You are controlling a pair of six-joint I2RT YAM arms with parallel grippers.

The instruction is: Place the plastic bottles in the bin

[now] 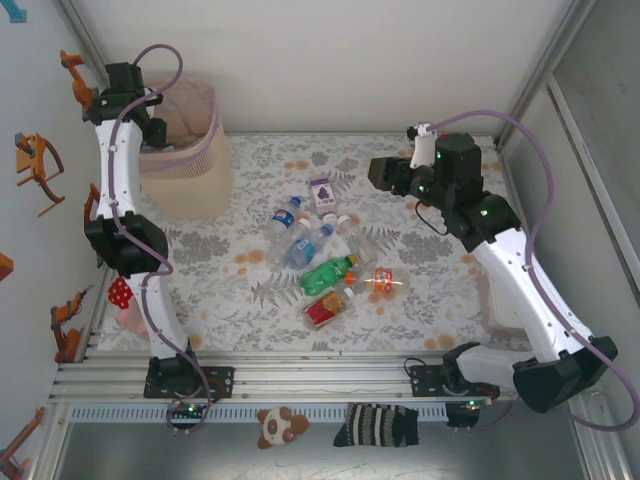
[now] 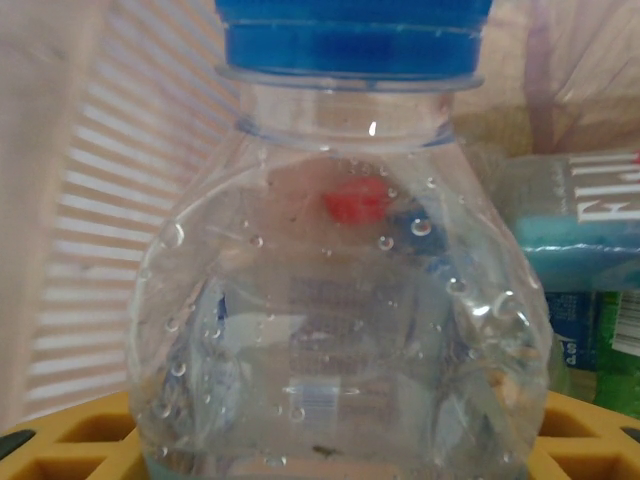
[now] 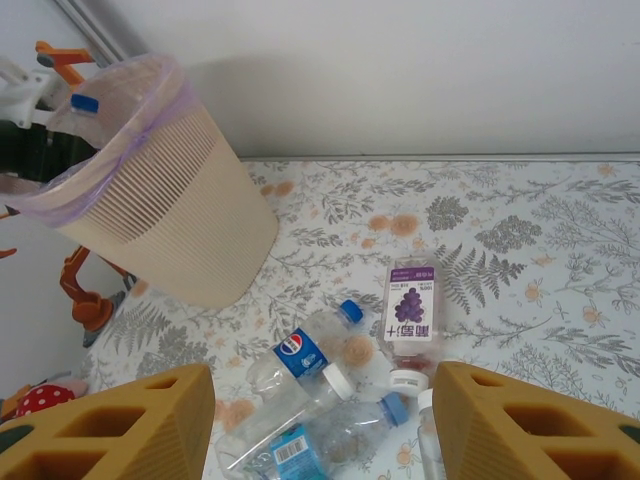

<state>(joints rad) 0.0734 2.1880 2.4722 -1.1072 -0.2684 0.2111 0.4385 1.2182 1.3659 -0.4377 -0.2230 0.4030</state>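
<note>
Left gripper (image 1: 152, 130) is up over the bin (image 1: 200, 170), and it has a clear bottle (image 2: 340, 300) clamped between its yellow fingers (image 2: 80, 430). On the left wrist camera the blue cap (image 2: 350, 35) is at the top of the picture, so I'm carrying the bottle neck-out, gripped low on the body. The ribbed beige wall of the bin sits just behind it. Beside it, lower in the bin, are a blue-labelled bottle (image 2: 575, 230) and a bit of green one. I read that as the bottle being over the mouth, with room below it to fall.

From the right wrist camera I can see that same blue cap poking up at the rim, against the pinkish bag (image 3: 150, 90). It's inside the rim line there, which is why I hold it at this spot and not short of it.

Right gripper (image 3: 325, 425) hangs above the table (image 1: 430, 300) with its jaws spread wide and nothing between them. It's looking down at the pile of bottles (image 1: 320, 250), ready for a pick while the left arm is busy. The purple-labelled bottle (image 3: 410, 315) lies to the right of its centre line. The green bottle (image 1: 328, 272) lies further towards me.

My call: release on the left is the step in hand, and most of the pile is not yet binned.
</note>
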